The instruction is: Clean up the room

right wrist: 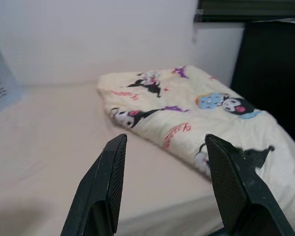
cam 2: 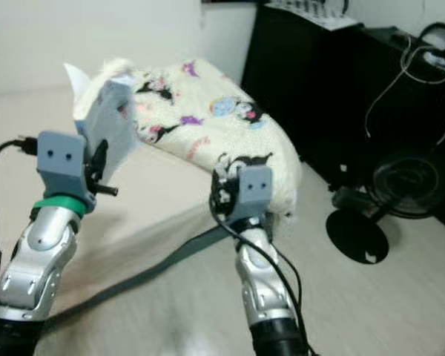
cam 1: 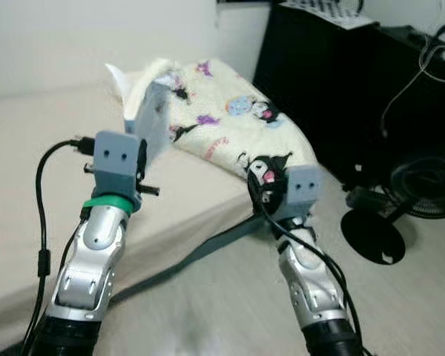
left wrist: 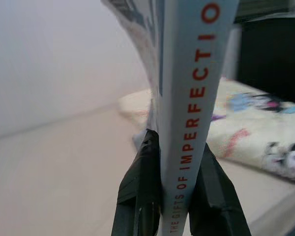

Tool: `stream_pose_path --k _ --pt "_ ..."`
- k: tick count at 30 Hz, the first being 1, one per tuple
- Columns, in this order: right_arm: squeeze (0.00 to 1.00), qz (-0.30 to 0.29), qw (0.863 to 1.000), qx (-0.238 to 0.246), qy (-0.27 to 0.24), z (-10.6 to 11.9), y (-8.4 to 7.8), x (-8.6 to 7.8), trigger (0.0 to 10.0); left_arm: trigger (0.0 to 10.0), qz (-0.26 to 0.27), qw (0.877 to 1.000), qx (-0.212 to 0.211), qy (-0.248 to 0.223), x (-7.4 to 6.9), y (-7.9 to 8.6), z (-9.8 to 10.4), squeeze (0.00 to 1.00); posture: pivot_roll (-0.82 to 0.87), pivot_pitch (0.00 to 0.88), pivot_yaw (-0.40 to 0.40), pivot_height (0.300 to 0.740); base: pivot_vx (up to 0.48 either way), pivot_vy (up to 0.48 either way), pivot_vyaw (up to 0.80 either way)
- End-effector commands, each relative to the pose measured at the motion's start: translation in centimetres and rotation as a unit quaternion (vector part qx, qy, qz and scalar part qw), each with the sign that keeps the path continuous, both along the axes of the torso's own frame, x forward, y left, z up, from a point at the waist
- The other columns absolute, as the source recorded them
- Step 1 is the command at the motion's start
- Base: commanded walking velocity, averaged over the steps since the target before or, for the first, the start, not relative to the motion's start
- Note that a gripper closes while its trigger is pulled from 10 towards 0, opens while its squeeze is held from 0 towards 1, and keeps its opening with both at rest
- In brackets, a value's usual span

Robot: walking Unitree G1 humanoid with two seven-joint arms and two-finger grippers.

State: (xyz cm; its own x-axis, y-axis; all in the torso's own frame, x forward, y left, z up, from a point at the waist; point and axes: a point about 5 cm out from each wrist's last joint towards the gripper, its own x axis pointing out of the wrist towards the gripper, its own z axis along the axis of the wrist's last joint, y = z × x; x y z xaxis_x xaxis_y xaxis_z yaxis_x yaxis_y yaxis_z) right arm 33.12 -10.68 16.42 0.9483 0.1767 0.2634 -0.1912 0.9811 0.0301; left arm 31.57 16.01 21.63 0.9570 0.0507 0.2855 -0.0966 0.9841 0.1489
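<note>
A robot stands at the edge of a cream bed (cam 1: 30, 141), both silver arms raised forward over it. The left gripper (left wrist: 173, 162) is clamped on a pale blue book (cam 1: 150, 119), held upright above the mattress, just beside a folded blanket (cam 1: 237, 122) printed with cartoon characters. The head views show the book as a light slab rising from the left wrist; the left wrist view shows its spine close up, red letters running along it between two black fingers (left wrist: 140, 191) pressed against either side. The right gripper (right wrist: 164, 182) hovers over the bed's edge with its fingers spread wide and nothing between them, pointing toward the blanket; the right wrist view also shows the book's corner blurred at the frame edge. To the robot's right, a black floor fan (cam 1: 423, 185) stands on pale flooring beside dark furniture (cam 1: 334, 74).
</note>
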Motion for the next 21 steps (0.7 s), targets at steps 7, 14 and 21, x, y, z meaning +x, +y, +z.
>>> stream_pose_path --k 7,14,21 --pt "0.0 0.002 1.0 -0.011 0.008 -0.64 -0.52 -0.28 10.0 10.0 -0.008 1.0 0.0 0.002 0.06 -0.7 0.18 0.0 0.0 0.041 -0.022 0.74 -0.311 0.0 0.11" --pt "0.0 0.003 1.0 -0.016 0.012 -0.75 -0.41 -0.37 10.0 10.0 0.001 1.0 -0.003 0.013 0.21 -0.59 -0.09 0.0 0.0 0.045 -0.018 0.74 0.0 0.0 0.79" --pt "0.0 0.003 1.0 -0.013 0.013 -0.76 -0.5 -0.38 10.0 10.0 0.015 1.0 -0.002 0.022 0.39 -0.31 -0.19 0.0 0.0 0.046 -0.018 0.74 0.0 0.0 0.79"
